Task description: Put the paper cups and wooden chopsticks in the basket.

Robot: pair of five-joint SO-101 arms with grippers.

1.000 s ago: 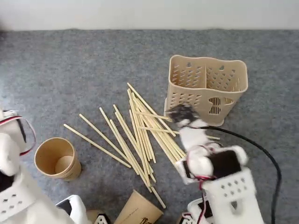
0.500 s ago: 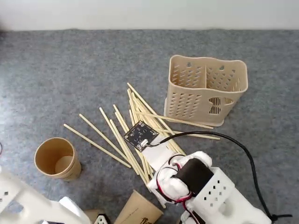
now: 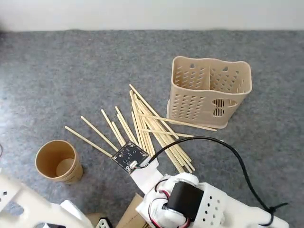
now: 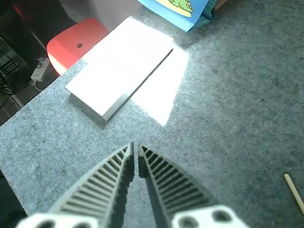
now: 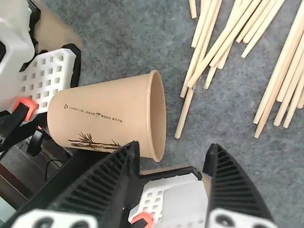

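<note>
Chopsticks (image 3: 149,135) btwn cup (image 3: 57,161) & basket (image 3: 190,102), cup far L

The grey felt table (image 3: 71,61) carried it all. The beige basket (image 3: 190,102) stood upright toward the far side, and a loose fan of wooden chopsticks (image 3: 148,130) lay spread just beside it, a couple reaching its foot. One paper cup (image 3: 58,161) stood mouth-up, well apart from the basket. A second cup (image 5: 109,118) lay tipped on its side near the chopstick ends. A flat white box (image 4: 121,66) lay on the felt too.
</note>
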